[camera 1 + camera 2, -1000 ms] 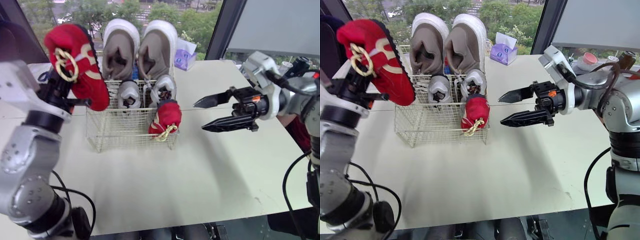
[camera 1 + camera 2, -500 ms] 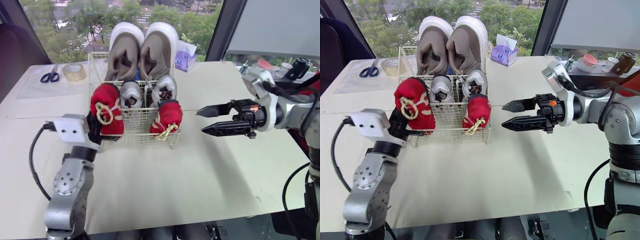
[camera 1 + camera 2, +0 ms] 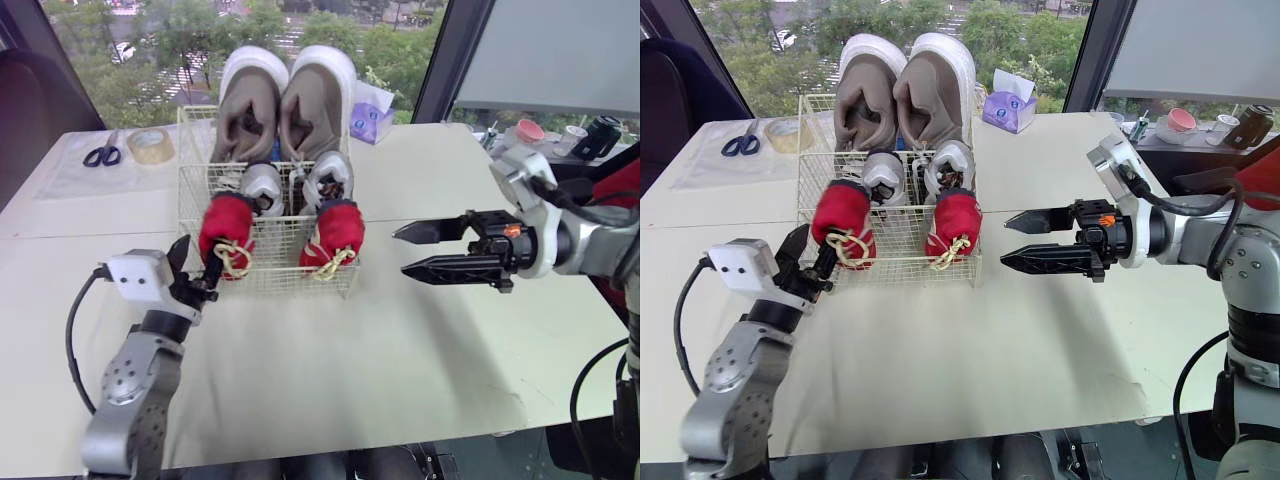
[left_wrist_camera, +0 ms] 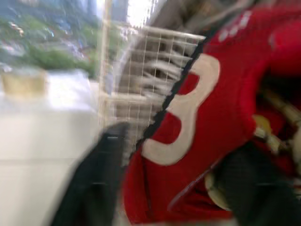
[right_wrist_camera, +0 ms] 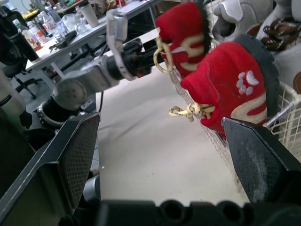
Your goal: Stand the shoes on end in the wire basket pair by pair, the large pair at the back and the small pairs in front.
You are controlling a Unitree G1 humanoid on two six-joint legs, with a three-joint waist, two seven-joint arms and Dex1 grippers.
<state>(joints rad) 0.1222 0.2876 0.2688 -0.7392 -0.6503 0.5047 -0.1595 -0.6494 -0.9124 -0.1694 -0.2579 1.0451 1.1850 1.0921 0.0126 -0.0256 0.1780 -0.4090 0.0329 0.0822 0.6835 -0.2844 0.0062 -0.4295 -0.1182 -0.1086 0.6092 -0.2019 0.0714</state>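
The wire basket (image 3: 195, 190) stands on the table. A large grey-and-white pair (image 3: 285, 100) stands on end at its back, with a small grey pair (image 3: 292, 187) in front of it. Two small red shoes stand at the front wall, one on the left (image 3: 227, 230) and one on the right (image 3: 337, 232), their laces hanging over the wire. My left gripper (image 3: 200, 262) is at the left red shoe (image 4: 197, 117), fingers parted, one outside it on the left and the other still in its opening by the laces. My right gripper (image 3: 400, 252) hovers open to the right of the basket, holding nothing.
Scissors (image 3: 100, 155) and a tape roll (image 3: 150, 144) lie at the back left of the table. A purple tissue pack (image 3: 371, 110) sits behind the basket on the right. Cups and bottles (image 3: 530, 130) stand at the far right.
My left arm brought the red shoe down from high at the left into the basket's front left, and its fingers have spread apart. The right gripper has barely moved.
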